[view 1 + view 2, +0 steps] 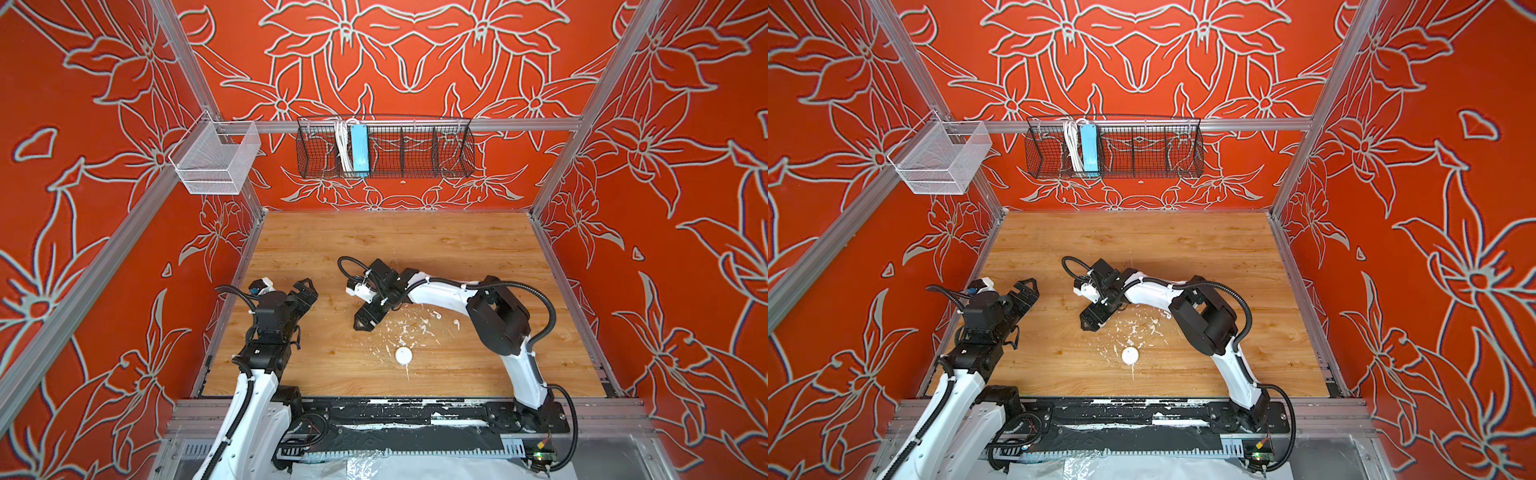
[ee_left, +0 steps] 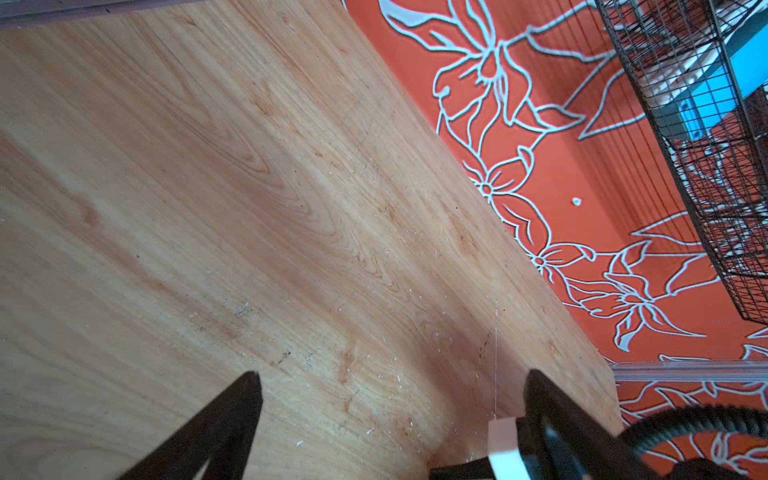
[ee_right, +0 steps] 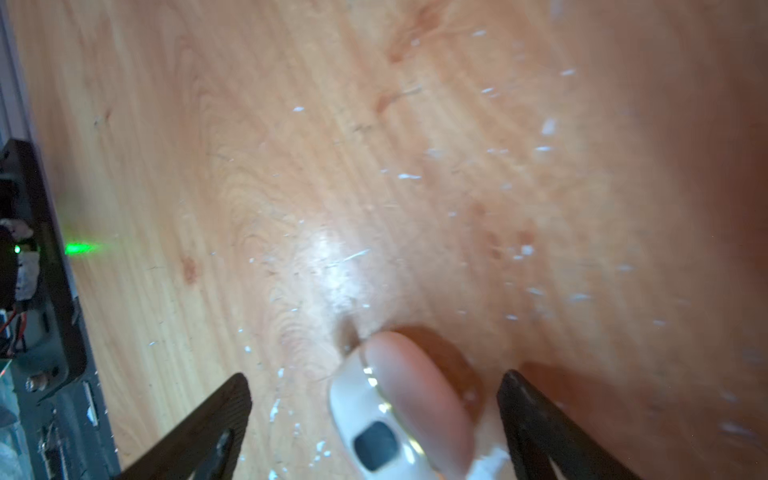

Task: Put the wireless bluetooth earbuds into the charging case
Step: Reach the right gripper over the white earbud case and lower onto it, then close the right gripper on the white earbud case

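Wood-grain surface, flecked with white paint, carries the charging case, a smooth round white puck near the front edge. Tiny earbuds lie apart from it, beside the right arm. Right tool gapes around a cream rounded case; left tool is spread over bare wood. Black wire basket holds a blue power strip.
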